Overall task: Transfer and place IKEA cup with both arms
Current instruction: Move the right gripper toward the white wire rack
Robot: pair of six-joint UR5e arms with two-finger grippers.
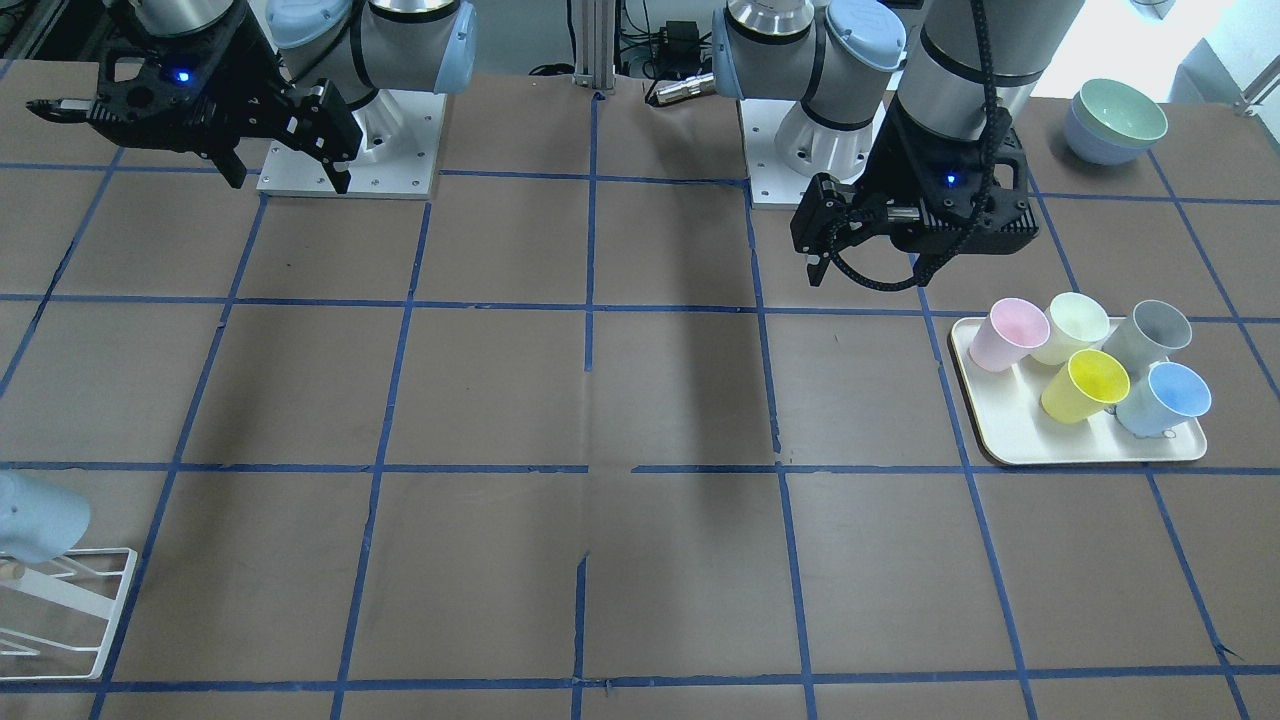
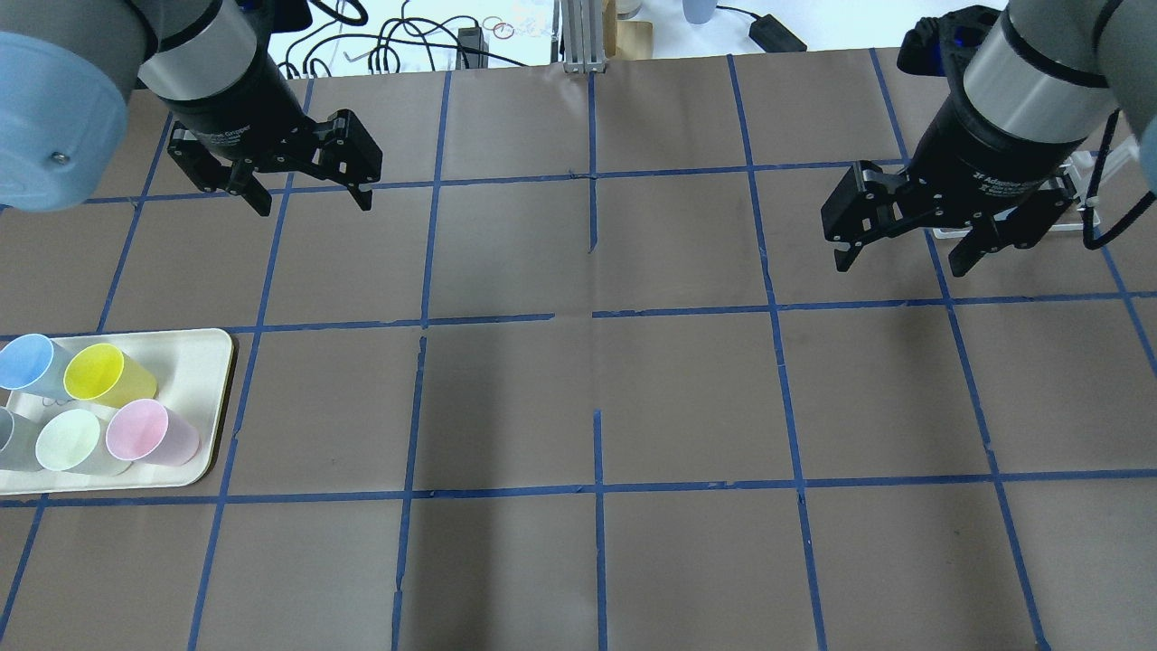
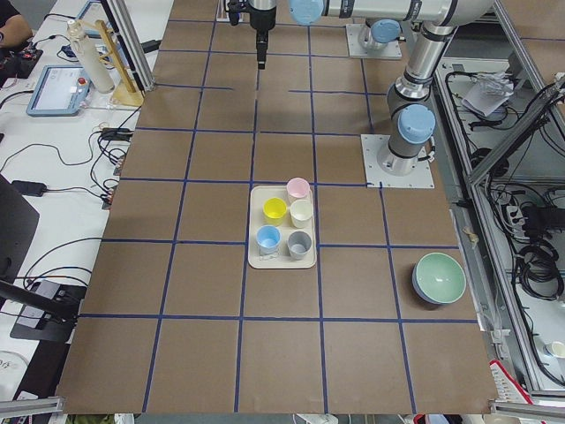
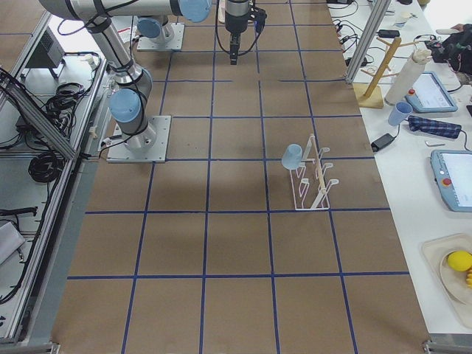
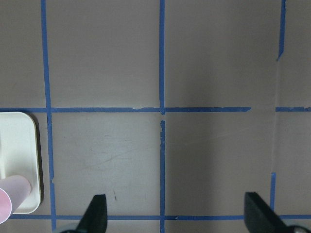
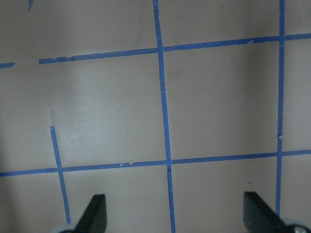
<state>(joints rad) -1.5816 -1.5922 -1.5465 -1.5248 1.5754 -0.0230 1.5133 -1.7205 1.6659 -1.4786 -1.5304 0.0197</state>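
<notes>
On tray (image 1: 1005, 440): lt-blue IKEA cup (image 1: 1165, 402) (tapered)

In the front-facing view, at the table's (image 1: 640, 400) 3 o'clock a tray (image 1: 1010, 440) bearing five cups (image 1: 1085, 385), stacked bowls (image 1: 1115, 120) at 2 o'clock, and at 8 o'clock a rack (image 1: 70, 600) with one cup (image 1: 35, 515) hung on it.

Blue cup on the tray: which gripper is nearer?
Left. The left gripper hovers open over the table, a short way off the tray holding the blue cup. The right gripper hangs open over the opposite end.
</notes>
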